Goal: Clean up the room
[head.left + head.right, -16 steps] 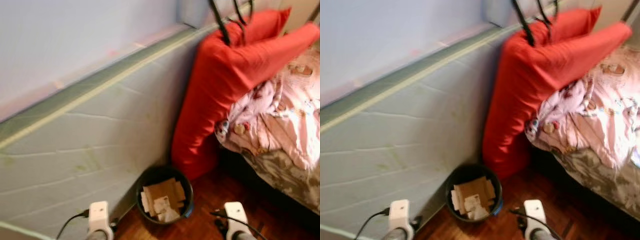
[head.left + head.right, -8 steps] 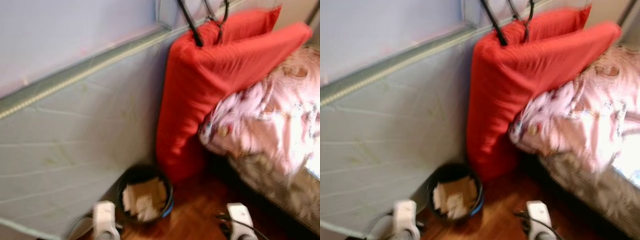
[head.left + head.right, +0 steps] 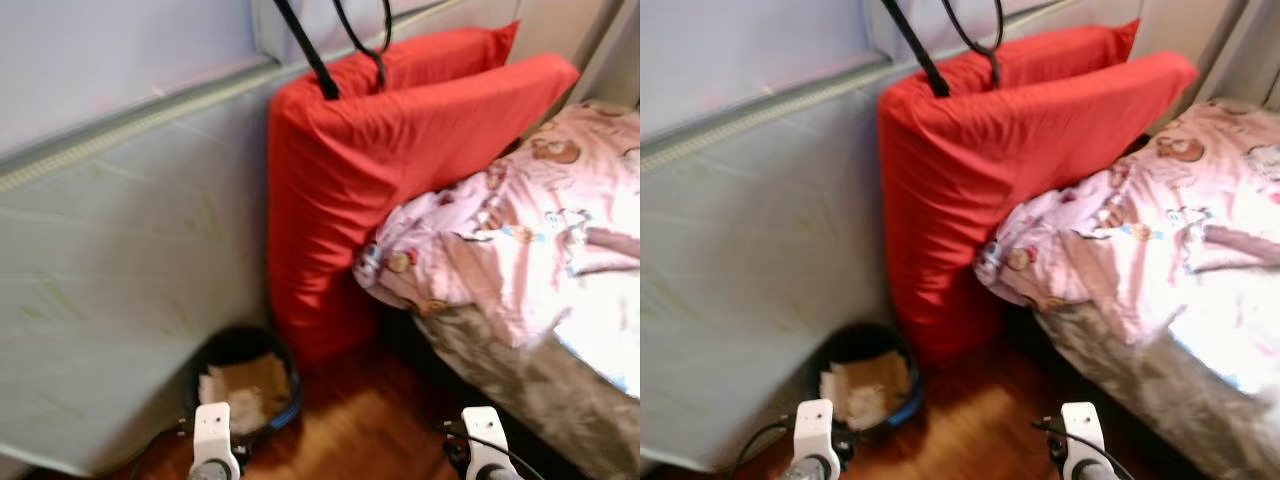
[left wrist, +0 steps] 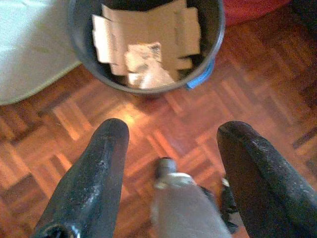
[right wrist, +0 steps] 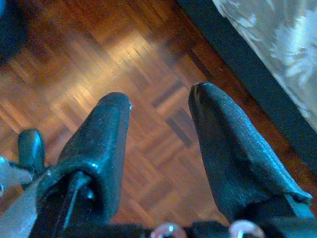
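A black waste bin (image 3: 240, 385) with cardboard and crumpled paper (image 4: 146, 47) in it stands on the parquet floor against a pale upright mattress (image 3: 130, 290). A big folded red mattress leans beside it at the head of a bed with a rumpled pink blanket (image 3: 520, 240). My left gripper (image 4: 173, 173) hangs open above the floor just short of the bin, holding nothing. My right gripper (image 5: 161, 148) is open over bare parquet beside the bed's edge.
The bed's grey patterned side (image 3: 520, 385) and dark base close off the right. A black strap or cable (image 3: 305, 45) hangs over the red mattress's top. Parquet floor (image 3: 370, 420) lies between bin and bed. A robot foot (image 4: 183, 198) stands below the left gripper.
The whole picture has slid left and down as the camera turned right: more of the bed and blanket is in view, and the bin sits nearer the lower left.
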### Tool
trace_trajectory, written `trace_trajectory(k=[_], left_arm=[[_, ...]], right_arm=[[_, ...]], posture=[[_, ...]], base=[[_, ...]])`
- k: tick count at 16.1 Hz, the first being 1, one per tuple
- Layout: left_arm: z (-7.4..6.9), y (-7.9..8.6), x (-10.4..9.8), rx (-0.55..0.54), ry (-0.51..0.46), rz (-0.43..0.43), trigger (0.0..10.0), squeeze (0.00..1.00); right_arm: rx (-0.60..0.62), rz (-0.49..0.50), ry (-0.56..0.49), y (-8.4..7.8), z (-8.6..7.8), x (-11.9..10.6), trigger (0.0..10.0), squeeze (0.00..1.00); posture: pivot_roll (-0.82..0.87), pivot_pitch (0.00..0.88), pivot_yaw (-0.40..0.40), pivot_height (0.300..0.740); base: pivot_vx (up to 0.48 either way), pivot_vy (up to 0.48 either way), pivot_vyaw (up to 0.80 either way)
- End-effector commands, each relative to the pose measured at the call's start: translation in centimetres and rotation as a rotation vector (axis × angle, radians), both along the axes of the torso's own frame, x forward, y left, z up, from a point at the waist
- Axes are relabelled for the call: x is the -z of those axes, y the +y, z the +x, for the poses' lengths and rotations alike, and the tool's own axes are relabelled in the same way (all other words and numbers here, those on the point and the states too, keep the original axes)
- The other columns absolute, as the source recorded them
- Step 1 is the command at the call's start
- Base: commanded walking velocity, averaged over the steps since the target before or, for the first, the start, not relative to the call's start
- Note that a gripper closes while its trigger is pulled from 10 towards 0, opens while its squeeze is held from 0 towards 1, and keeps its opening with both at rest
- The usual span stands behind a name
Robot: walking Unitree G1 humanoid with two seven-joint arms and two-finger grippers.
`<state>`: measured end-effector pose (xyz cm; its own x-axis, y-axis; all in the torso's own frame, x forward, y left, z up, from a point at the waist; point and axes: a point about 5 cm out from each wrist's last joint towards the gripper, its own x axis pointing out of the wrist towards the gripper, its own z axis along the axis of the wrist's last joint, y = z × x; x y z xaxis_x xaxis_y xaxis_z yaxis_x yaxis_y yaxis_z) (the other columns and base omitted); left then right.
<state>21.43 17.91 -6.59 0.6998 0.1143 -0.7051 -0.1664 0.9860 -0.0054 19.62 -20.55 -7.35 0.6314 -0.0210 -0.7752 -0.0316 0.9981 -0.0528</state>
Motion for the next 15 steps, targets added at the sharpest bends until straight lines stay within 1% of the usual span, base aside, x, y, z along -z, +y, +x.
trace_trajectory(k=[1,10,14,15], left_arm=[[-7.01,8.35,1.60,-0.042,0.183,0.048,10.0,0.00],[-7.25,8.34,1.70,-0.034,0.191,0.051,10.0,0.00],[-7.44,8.37,1.77,-0.040,0.199,0.050,10.0,0.00],[-7.49,8.38,1.78,-0.042,0.200,0.048,10.0,0.00]], right_arm=[[0.143,0.208,-0.023,1.55,1.75,-0.63,10.0,0.00],[0.143,0.203,-0.017,1.59,1.47,-0.47,10.0,0.00],[0.140,0.203,-0.006,1.68,1.28,-0.34,10.0,0.00],[0.134,0.200,0.001,1.71,1.22,-0.29,10.0,0.00]], posture=[[-0.09,0.013,-0.033,0.740],[-0.10,0.000,-0.023,0.740],[-0.10,0.000,-0.021,0.740],[-0.10,0.000,-0.020,0.740]], base=[[0.000,-0.326,0.00],[0.000,-0.310,0.00],[0.000,0.000,0.00],[0.000,0.000,-0.79]])
